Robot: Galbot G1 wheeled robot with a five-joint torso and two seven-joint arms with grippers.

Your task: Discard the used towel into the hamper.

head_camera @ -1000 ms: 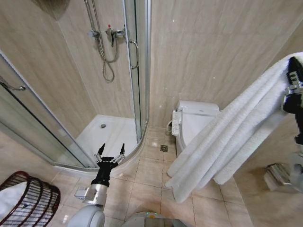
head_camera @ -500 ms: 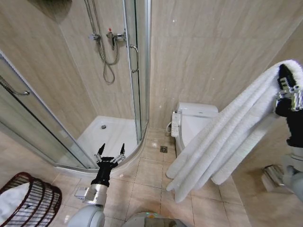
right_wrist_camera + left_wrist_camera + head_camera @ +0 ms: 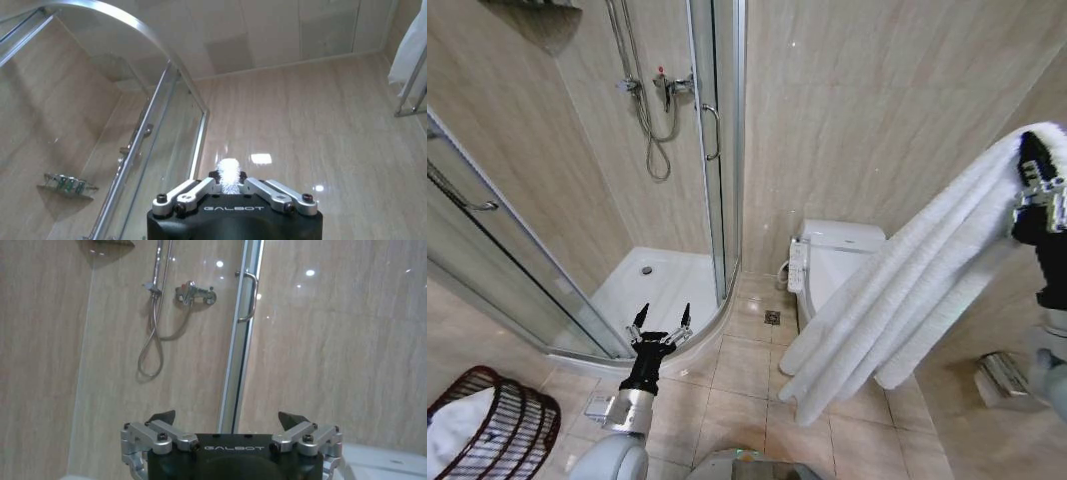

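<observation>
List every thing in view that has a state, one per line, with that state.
towel: held up high, hanging in long folds clear of the floor
right gripper: shut on the towel's top edge
left gripper: open, empty, well above the floor tiles
hamper: upright, white cloth already inside
shower door: ajar
toilet: lid down

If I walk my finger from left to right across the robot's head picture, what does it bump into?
Hamper → left gripper, open → toilet → white towel → right gripper, shut on the towel.
</observation>
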